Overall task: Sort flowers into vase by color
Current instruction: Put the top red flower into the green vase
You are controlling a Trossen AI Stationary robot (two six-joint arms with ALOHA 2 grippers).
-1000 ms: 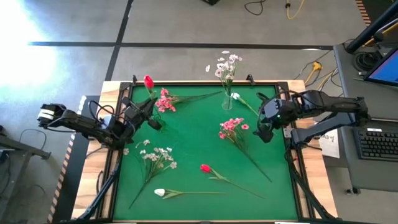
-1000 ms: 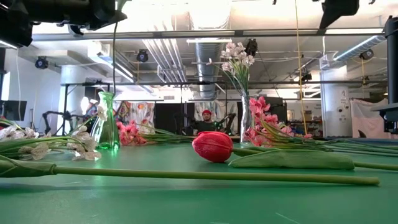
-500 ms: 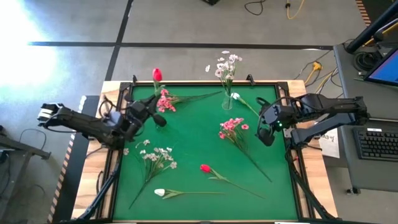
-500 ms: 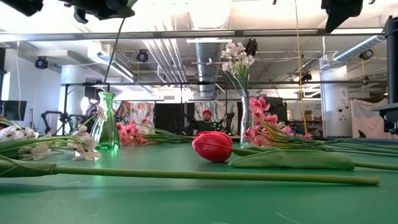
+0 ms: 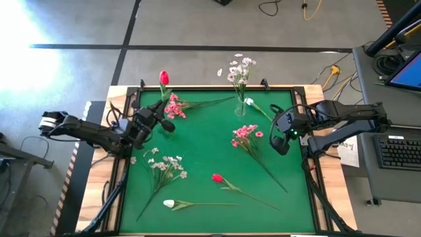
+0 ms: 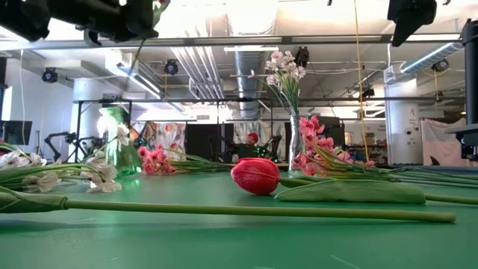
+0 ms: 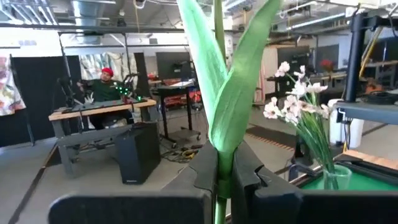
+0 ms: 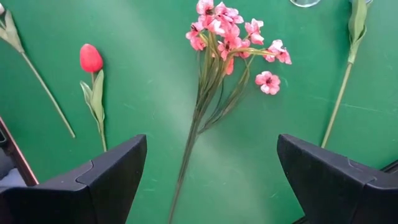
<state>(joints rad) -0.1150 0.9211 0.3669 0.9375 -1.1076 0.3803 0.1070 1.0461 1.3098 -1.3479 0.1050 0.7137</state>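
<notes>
- At the far-left corner of the green table (image 5: pixel 197 158), the left gripper (image 5: pixel 152 117) has its jaws pinched on the stem of a red tulip (image 5: pixel 164 78), held off the surface.
- From the left wrist view, the held stem (image 7: pixel 219 25) runs straight up out of the closed fingers (image 7: pixel 205 171) with two long leaves around it, so its long axis is roughly upright.
- Below and just right of that gripper sits a green vase (image 6: pixel 113 153); the high view hides it among the arm and a pink cluster (image 5: pixel 175 105), so whether the stem tip is lined up over its mouth cannot be told.
- Across the table on the right, the right gripper (image 5: pixel 281 137) hovers with its jaws spread wide and nothing between them.
- Under the right gripper, the pink flower spray (image 8: pixel 230 37) lies flat, its stem running from the blossoms back towards the open jaws; in the high view the blossoms (image 5: pixel 246 135) lie just left of the gripper.
- By my reading, the right arm is much the nearer one for this spray, and the jaws would need to straddle the stem across its length.
- Near the far edge, a clear vase (image 5: pixel 241 105) already holding white sprays stands close by.
</notes>
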